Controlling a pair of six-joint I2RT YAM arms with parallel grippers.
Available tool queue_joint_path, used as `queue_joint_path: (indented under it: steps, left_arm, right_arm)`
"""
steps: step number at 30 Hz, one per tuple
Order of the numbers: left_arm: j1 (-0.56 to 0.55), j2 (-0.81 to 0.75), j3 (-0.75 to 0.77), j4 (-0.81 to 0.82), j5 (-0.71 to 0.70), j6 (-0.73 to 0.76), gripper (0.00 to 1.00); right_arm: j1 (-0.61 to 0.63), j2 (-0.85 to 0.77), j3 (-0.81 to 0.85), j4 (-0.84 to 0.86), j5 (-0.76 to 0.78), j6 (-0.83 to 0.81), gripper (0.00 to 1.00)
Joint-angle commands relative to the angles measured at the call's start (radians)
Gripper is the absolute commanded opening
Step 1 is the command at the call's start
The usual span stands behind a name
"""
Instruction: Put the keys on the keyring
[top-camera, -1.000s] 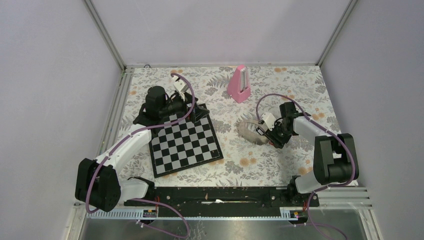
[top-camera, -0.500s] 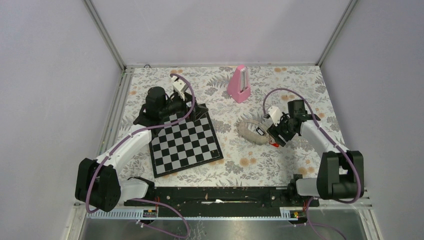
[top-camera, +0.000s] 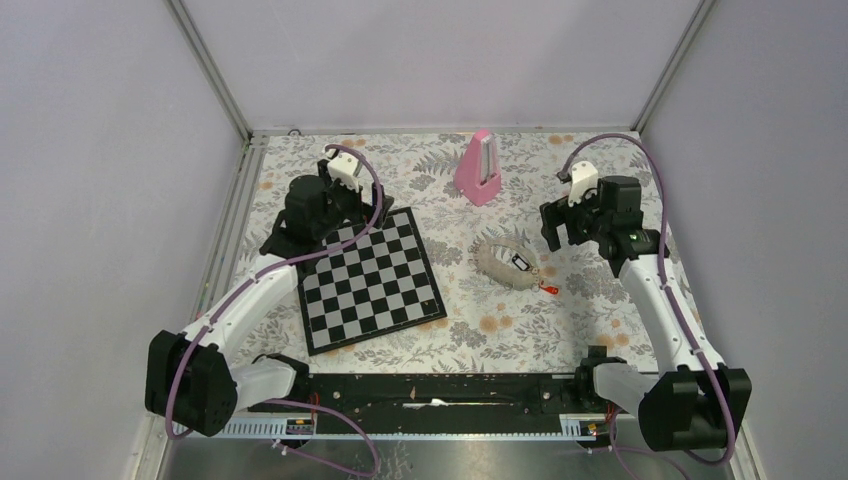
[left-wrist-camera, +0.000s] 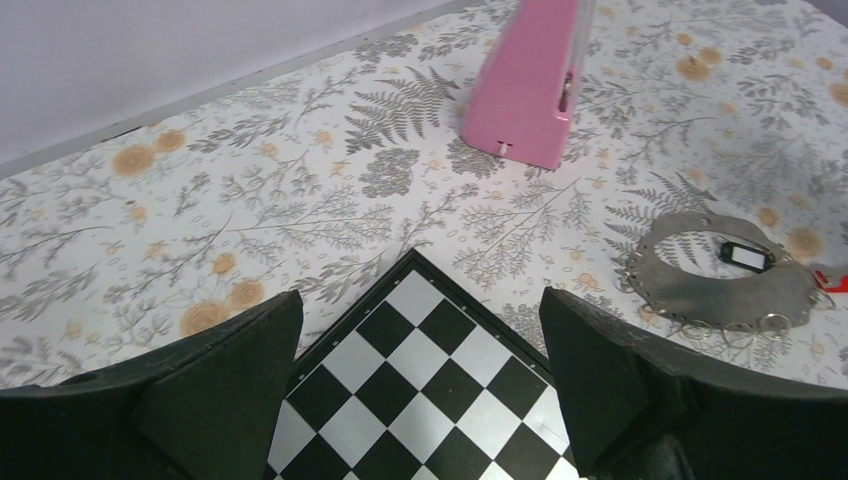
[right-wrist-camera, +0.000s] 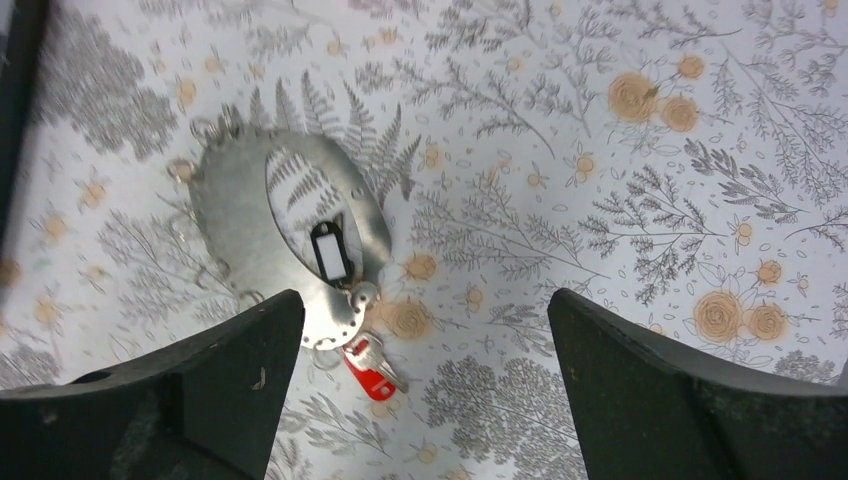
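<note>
Gaping wide and empty, the right gripper (right-wrist-camera: 422, 300) hangs over the keyring (right-wrist-camera: 235, 215), which lies nearer one finger, the red key (right-wrist-camera: 372, 378) at its rim between both fingers; the left gripper (left-wrist-camera: 420, 300) gapes empty too.

**Left arm** (top-camera: 255, 292) **and right arm** (top-camera: 665, 310): white link shells joined by black cylindrical joint housings, each trailed by a looping purple cable (top-camera: 380, 195). A small white camera block (top-camera: 340, 168) sits on each wrist. Left gripper (left-wrist-camera: 418, 310) and right gripper (right-wrist-camera: 425, 305) carry matte black, wedge-shaped fingers (left-wrist-camera: 225, 385)
</note>
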Motion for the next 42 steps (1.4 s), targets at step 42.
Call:
queue_joint_path:
  steps: [42]
  left_arm:
    - [0.202, -0.208, -0.303, 0.406, -0.05, -0.089, 0.99]
  right_arm:
    - [-0.004, -0.018, -0.112, 0.444, 0.039, 0.292, 1.0]
